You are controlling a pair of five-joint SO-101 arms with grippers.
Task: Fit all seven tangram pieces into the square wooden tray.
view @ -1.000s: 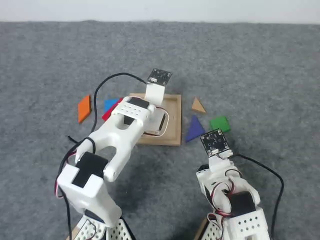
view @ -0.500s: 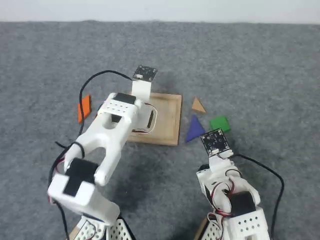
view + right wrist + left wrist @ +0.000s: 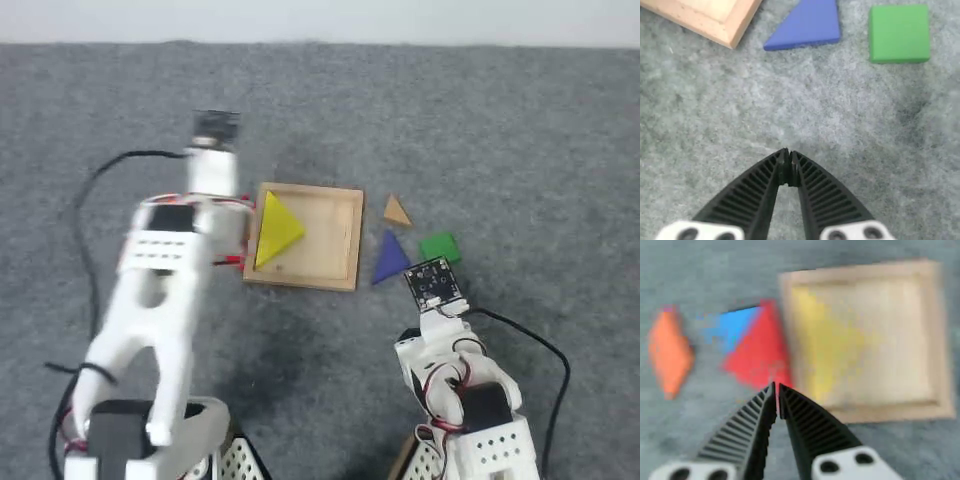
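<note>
High view: a yellow triangle (image 3: 275,228) lies in the wooden tray (image 3: 326,240). The left gripper (image 3: 776,387) and right gripper (image 3: 789,152) are both pinched closed, empty.

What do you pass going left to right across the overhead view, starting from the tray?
First the tray holding a yellow triangle → blue triangle → green square. The tan triangle sits directly beyond the blue one, so it's left out.

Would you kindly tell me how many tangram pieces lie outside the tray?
6: tan triangle, dark blue triangle and green square on one side of the tray; red triangle, light blue piece and orange piece on the other.
</note>
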